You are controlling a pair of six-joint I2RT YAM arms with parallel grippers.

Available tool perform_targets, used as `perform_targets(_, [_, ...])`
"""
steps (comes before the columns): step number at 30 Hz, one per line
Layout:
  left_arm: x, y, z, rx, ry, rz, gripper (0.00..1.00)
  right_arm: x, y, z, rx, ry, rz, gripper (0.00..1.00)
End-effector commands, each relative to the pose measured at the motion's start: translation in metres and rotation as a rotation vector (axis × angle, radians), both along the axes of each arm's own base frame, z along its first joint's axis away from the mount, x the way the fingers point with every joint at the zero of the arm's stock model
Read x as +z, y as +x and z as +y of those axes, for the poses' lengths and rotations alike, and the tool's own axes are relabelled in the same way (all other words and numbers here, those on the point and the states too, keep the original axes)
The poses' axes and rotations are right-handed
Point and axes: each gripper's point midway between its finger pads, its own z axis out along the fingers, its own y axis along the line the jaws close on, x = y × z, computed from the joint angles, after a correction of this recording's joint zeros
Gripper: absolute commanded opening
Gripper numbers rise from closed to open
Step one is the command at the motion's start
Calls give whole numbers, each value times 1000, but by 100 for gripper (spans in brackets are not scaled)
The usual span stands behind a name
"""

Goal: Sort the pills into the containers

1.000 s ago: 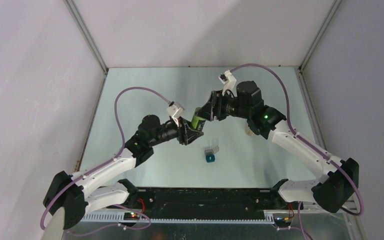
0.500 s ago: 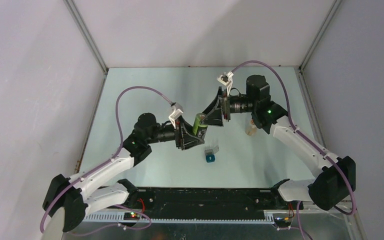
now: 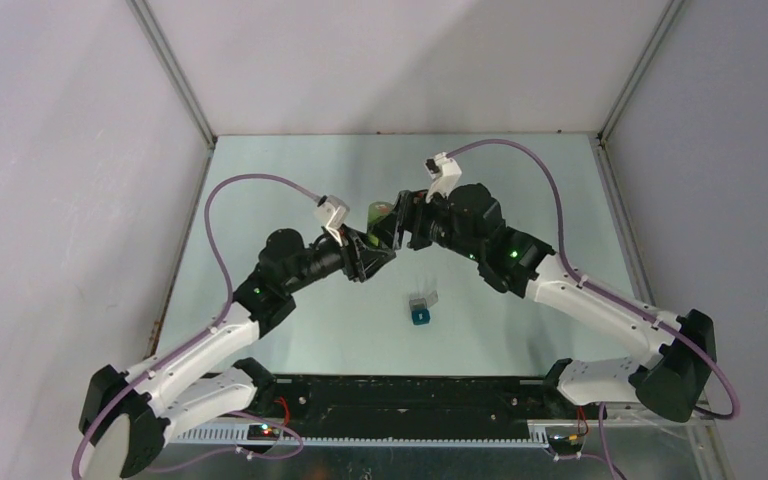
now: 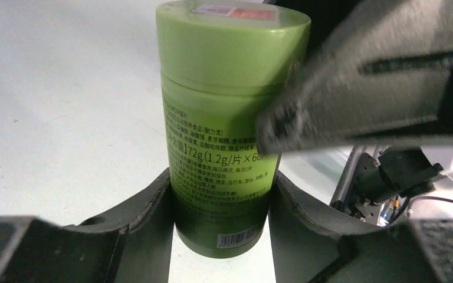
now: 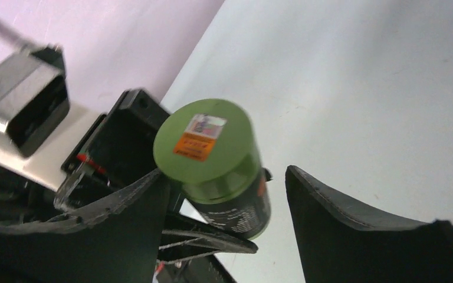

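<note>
A dark container with a lime-green top (image 3: 380, 216) is held tilted above the table's middle. My left gripper (image 3: 380, 242) is shut on its lower body; in the left wrist view the fingers (image 4: 153, 206) press both sides of the labelled bottle (image 4: 221, 147). My right gripper (image 3: 398, 224) is open around the top. In the right wrist view the green top (image 5: 203, 144) sits beside the left finger (image 5: 124, 224), with a clear gap to the right finger (image 5: 342, 230). No pills are in view.
A small grey and teal piece (image 3: 420, 308) lies on the pale table (image 3: 290, 180) in front of the grippers. The right forearm (image 3: 520, 262) crosses the table's right half. Grey walls enclose the table on three sides.
The right gripper's jaws have spread wider around the green top. The left gripper has carried the bottle back and slightly left. The right forearm has shifted slightly across the right side.
</note>
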Motion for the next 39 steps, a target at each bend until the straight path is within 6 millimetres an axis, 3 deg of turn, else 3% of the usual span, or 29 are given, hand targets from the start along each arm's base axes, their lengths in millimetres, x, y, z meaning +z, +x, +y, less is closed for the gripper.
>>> perform_targets(1, [6,16,6,84,4,-39,0,22,32,-15,-236,80,-37,72])
perform_targets(4, [4,16,5,83,2,-29,0,32,31,-8,-213,116,-74,76])
perform_targets(6, [2,17,4,81,2,-24,0,32,31,-5,-199,120,-77,82])
perform_targets(9, [2,16,3,77,1,-19,0,28,32,0,-180,124,-66,83])
perform_targets(17, [1,16,3,74,4,-12,0,18,25,18,-51,140,-25,64])
perform_targets(19, [0,15,3,73,4,-9,0,15,25,17,-55,129,-21,52])
perform_targets(20, [-1,15,3,71,4,-7,0,14,25,17,-53,126,-21,33])
perform_targets(21, [-2,14,3,68,5,-4,0,16,25,16,-46,126,-25,23])
perform_targets(22, [-1,13,2,60,3,-3,0,17,26,13,-40,125,-30,6])
perform_targets(24, [-1,7,0,27,-4,1,0,23,21,11,13,127,-74,0])
perform_targets(26, [5,-2,-4,-23,-20,-5,0,24,12,8,134,122,-137,0])
perform_targets(27, [6,-9,-7,-63,-26,-7,0,18,-7,11,280,103,-168,0])
perform_targets(30, [13,-23,-11,-145,-35,-25,0,5,-15,-9,447,52,-220,0])
perform_targets(31, [14,-29,-13,-186,-36,-32,0,1,-31,-12,555,64,-203,0])
perform_targets(32, [16,-33,-14,-207,-37,-37,0,-1,-27,-22,583,65,-208,0])
perform_targets(35, [24,-53,-19,-320,-69,-65,0,5,-63,-39,833,134,-201,0])
perform_targets(37, [28,-61,-19,-357,-93,-79,0,5,-54,-41,780,122,-190,0])
perform_targets(38, [29,-62,-18,-359,-97,-83,0,5,-43,-41,710,105,-191,4])
perform_targets(39, [29,-62,-18,-353,-96,-85,0,5,-38,-40,668,98,-182,37])
